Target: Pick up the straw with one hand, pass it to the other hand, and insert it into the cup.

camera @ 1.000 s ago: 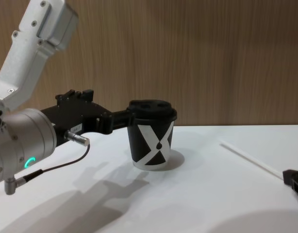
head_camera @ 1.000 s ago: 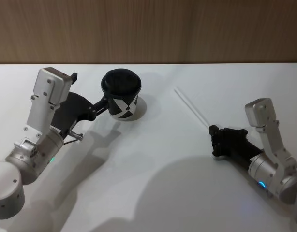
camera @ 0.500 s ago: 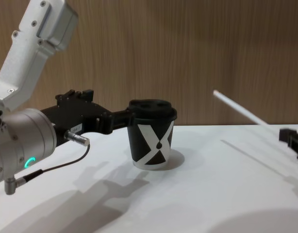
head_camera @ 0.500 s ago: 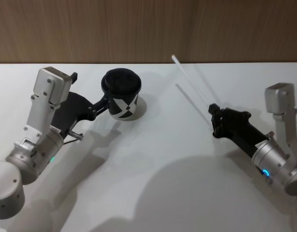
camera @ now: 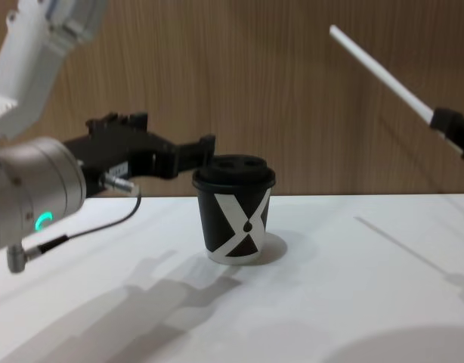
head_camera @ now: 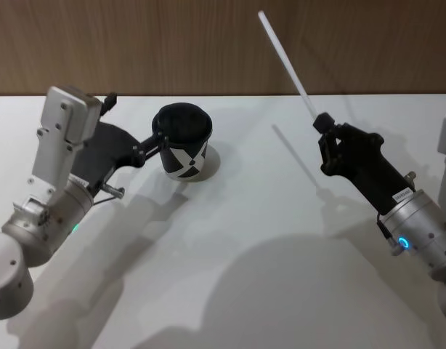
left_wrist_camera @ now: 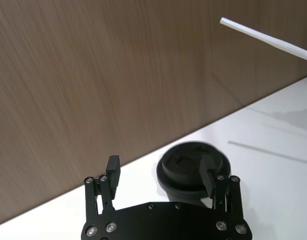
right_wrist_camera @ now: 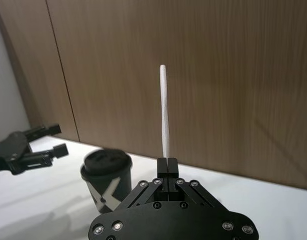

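Head view: the right gripper [head_camera: 323, 122], at 3 o'clock and raised above the table [head_camera: 245, 240], pinches the lower end of the straw [head_camera: 285, 54], which slants up toward 11 o'clock. The cup [head_camera: 183, 149] stands at 10 o'clock. At the cup's 9 o'clock hovers the left gripper [left_wrist_camera: 161, 171], fingers spread, one just beside the lid.
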